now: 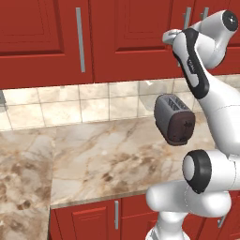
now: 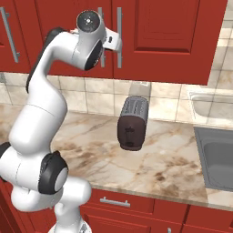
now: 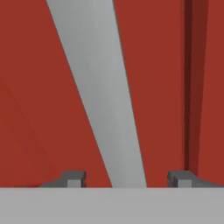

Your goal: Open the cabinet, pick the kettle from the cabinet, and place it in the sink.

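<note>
Currently on step one, opening the cabinet (image 2: 154,36): its doors are shut across the top of both base views, and in the hand view the claw (image 3: 129,178) straddles a grey bar handle (image 3: 103,87) running slantwise up the frame, fingers apart on either side and not yet touching it, so nothing is grasped. Next move, by my judgement: clench on the bar, then pull outward along the door's arc. Below, the toaster (image 2: 133,123) stands on the desk (image 2: 164,168) and the sink (image 2: 218,154) lies at right; the swing should clear the toaster.
</note>
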